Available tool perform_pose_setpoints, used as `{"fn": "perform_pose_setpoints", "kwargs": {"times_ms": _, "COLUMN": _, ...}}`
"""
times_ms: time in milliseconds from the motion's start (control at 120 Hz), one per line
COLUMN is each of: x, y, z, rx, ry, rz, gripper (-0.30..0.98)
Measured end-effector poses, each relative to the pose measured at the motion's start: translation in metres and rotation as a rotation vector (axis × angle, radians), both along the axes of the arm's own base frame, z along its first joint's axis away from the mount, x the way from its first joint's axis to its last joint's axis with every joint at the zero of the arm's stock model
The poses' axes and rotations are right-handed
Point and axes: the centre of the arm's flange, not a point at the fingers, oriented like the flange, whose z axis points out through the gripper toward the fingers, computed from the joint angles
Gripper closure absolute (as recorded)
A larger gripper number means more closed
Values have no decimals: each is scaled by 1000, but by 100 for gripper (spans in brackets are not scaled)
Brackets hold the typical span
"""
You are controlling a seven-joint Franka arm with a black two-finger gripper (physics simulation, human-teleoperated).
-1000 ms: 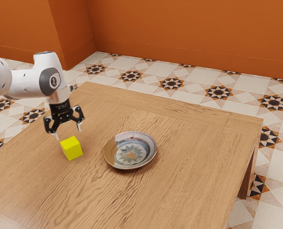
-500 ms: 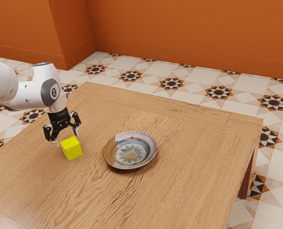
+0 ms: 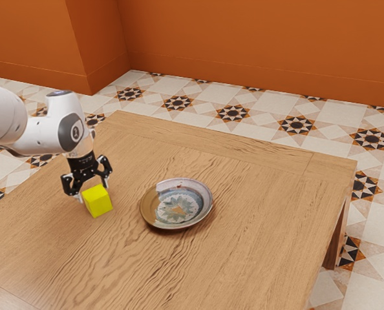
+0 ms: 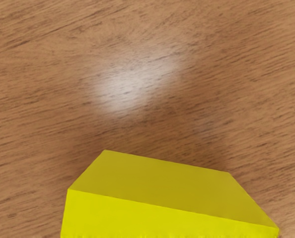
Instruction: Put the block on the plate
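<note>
My gripper (image 3: pixel 94 191) stands open at the yellow block (image 3: pixel 97 201), its fingers spread wide, one at the block's left edge and the other behind its upper right in the exterior view. How far down the far finger reaches is partly hidden by the block. The block rests on the wooden table. In the wrist view the block (image 4: pixel 167 196) lies large at the lower edge, close under the hand. To the exterior view's right of it sits the round plate (image 3: pixel 178 205), with a blue-grey floral centre and a brown patch on one side.
The wooden table (image 3: pixel 244 213) extends well past the plate toward the exterior view's right, where its edge and a leg show. Patterned floor tiles and an orange wall lie beyond it.
Over the last second my hand has come down to the block, shifting slightly back and forth sideways. The block and the plate have stayed where they were.
</note>
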Motion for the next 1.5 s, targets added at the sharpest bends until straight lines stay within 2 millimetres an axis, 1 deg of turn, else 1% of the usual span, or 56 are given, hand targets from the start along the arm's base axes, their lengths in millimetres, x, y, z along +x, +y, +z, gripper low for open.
{"fn": "perform_pose_setpoints", "kwargs": {"times_ms": 133, "x": 3, "y": -8, "z": -5, "rx": 2, "ry": -7, "rz": -20, "gripper": 0}}
{"fn": "perform_pose_setpoints", "kwargs": {"times_ms": 325, "x": 4, "y": -8, "z": -16, "rx": 5, "ry": -4, "rz": -24, "gripper": 1}}
{"fn": "perform_pose_setpoints", "kwargs": {"times_ms": 467, "x": 5, "y": -8, "z": -20, "rx": 7, "ry": -7, "rz": -25, "gripper": 2}}
{"fn": "perform_pose_setpoints", "kwargs": {"times_ms": 550, "x": 5, "y": -7, "z": -25, "rx": 4, "ry": -5, "rz": -21, "gripper": 6}}
{"fn": "perform_pose_setpoints", "kwargs": {"times_ms": 742, "x": 5, "y": -7, "z": -26, "rx": -4, "ry": -11, "rz": -14, "gripper": 19}}
{"fn": "perform_pose_setpoints", "kwargs": {"times_ms": 800, "x": 5, "y": -7, "z": -26, "rx": -5, "ry": -12, "rz": -13, "gripper": 20}}
{"fn": "perform_pose_setpoints", "kwargs": {"times_ms": 1033, "x": 5, "y": -7, "z": -19, "rx": -5, "ry": -22, "rz": -14, "gripper": 27}}
{"fn": "perform_pose_setpoints", "kwargs": {"times_ms": 1225, "x": 8, "y": -8, "z": 4, "rx": -1, "ry": -55, "rz": -24, "gripper": 30}}
{"fn": "perform_pose_setpoints", "kwargs": {"times_ms": 1283, "x": 13, "y": -20, "z": 14, "rx": 0, "ry": -71, "rz": -46, "gripper": 31}}
{"fn": "perform_pose_setpoints", "kwargs": {"times_ms": 1367, "x": 23, "y": -53, "z": 33, "rx": -2, "ry": -103, "rz": -103, "gripper": 31}}
{"fn": "perform_pose_setpoints", "kwargs": {"times_ms": 1408, "x": 27, "y": -74, "z": 43, "rx": -4, "ry": -118, "rz": -138, "gripper": 31}}
{"fn": "perform_pose_setpoints", "kwargs": {"times_ms": 1500, "x": 39, "y": -130, "z": 56, "rx": -4, "ry": -144, "rz": -234, "gripper": 31}}
